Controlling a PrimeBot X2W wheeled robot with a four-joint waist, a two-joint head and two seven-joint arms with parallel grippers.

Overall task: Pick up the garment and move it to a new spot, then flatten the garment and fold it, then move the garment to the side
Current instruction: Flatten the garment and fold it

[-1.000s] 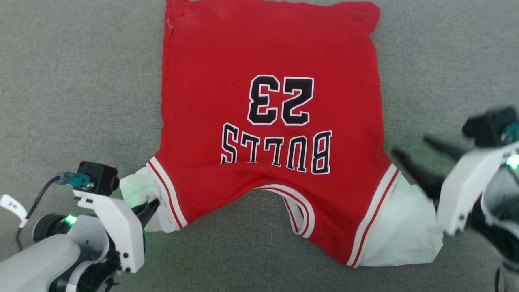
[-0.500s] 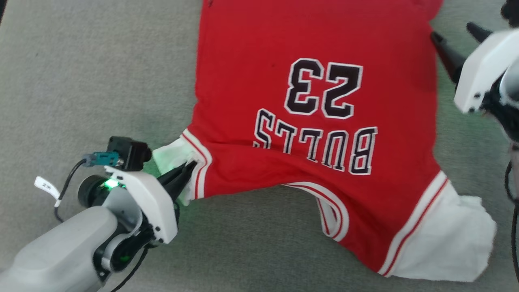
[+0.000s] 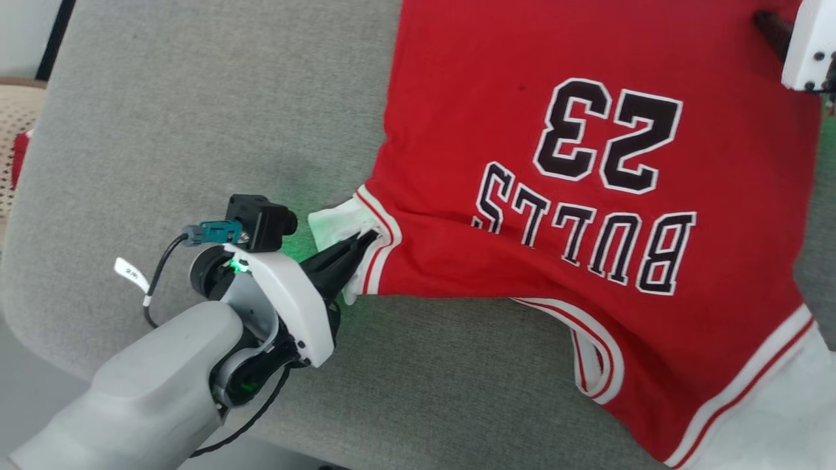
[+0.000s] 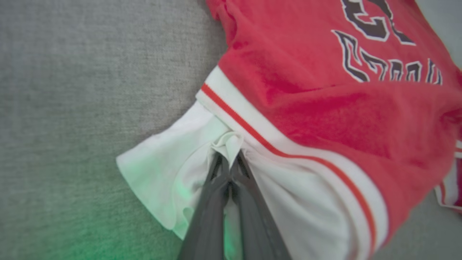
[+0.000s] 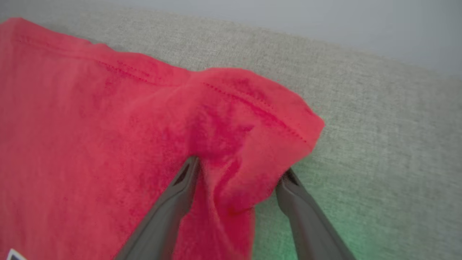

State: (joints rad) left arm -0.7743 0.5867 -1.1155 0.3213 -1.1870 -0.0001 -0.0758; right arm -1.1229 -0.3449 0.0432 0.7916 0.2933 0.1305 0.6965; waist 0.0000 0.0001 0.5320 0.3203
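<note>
The garment (image 3: 522, 130) is a red jersey with a black 23 and lettering, lying face up on a grey cushion, its neck toward me. My left gripper (image 3: 367, 240) is shut on the garment's white sleeve (image 3: 333, 222). The left wrist view shows the gripper (image 4: 228, 160) pinching a small fold of that sleeve (image 4: 162, 173) beside the striped trim. My right gripper (image 3: 767, 26) is at the garment's far right corner. In the right wrist view the gripper (image 5: 239, 168) stands open, with its fingers on either side of a bunched red hem corner (image 5: 252, 119).
The grey cushion (image 3: 196, 130) ends in a rounded edge at the left and near side, with pale floor (image 3: 26, 385) below it. A woven beige surface (image 3: 16, 124) lies past the left edge. A pale wall (image 5: 325, 18) rises behind the cushion's far edge.
The head camera has swung left. My right gripper has gone from beside the near white sleeve to the garment's far hem corner. The left gripper keeps its hold on the sleeve.
</note>
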